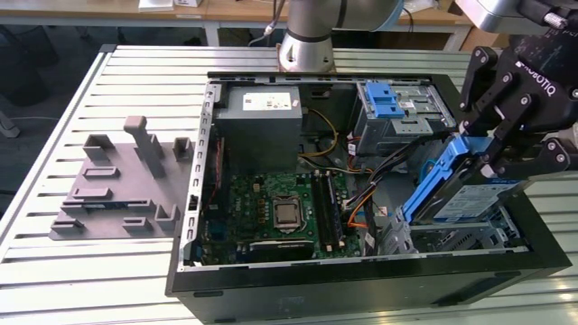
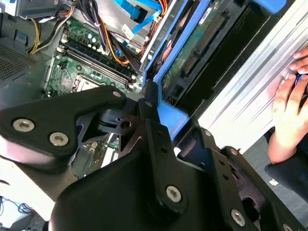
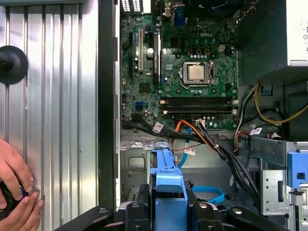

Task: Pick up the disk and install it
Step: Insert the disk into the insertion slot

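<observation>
The disk (image 1: pixel 462 195), silver with a white-and-blue label and blue plastic rails, hangs steeply tilted over the metal drive bay (image 1: pixel 456 238) at the front of the open computer case, on the exterior view's right. My black gripper (image 1: pixel 495 150) is shut on its upper blue rail. In the first wrist view the blue rail (image 3: pixel 167 190) sits clamped in the gripper (image 3: pixel 167 212), black fingers (image 3: pixel 137 209) on either side. In the second wrist view the disk's green circuit-board underside (image 2: pixel 192 53) runs away from the gripper (image 2: pixel 155 114). The disk's lower end is inside the case, above the bay.
Inside the case lie the motherboard (image 1: pixel 271 210), a grey power-supply box (image 1: pixel 262 125), a cage with a blue latch (image 1: pixel 396 107) and loose cables (image 3: pixel 211 142). A grey fixture (image 1: pixel 118 183) lies on the slatted table. A person's hand (image 3: pixel 14 192) rests beside the case.
</observation>
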You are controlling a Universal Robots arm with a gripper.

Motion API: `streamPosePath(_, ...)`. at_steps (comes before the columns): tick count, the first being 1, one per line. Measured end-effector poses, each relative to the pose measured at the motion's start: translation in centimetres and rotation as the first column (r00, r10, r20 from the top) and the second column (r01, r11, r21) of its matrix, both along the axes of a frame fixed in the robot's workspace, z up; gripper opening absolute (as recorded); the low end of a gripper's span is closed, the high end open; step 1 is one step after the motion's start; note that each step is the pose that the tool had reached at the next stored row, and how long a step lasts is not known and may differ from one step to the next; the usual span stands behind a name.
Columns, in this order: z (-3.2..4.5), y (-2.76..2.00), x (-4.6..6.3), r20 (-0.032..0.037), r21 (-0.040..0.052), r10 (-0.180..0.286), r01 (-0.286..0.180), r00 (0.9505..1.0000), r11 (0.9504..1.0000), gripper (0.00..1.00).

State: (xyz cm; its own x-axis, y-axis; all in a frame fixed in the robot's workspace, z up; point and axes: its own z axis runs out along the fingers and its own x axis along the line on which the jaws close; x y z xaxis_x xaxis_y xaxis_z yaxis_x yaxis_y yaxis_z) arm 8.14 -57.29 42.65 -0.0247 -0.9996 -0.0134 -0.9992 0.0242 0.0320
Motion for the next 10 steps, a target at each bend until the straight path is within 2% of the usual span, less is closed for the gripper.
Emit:
streamPosePath(2, -0.14, 0.0, 0.0, 0.0, 0.0001, 0.0, 0.0, 1.0, 1.0, 0.38)
streamPosePath(3, -0.21, 0.0, 0.0, 0.0, 0.0001, 0.0, 0.0, 1.0, 1.0, 0.44)
streamPosePath(10, -1.06, 0.0, 0.0, -0.0001, -0.0015, 0.0, 0.0, 1.0, 1.0, 0.42)
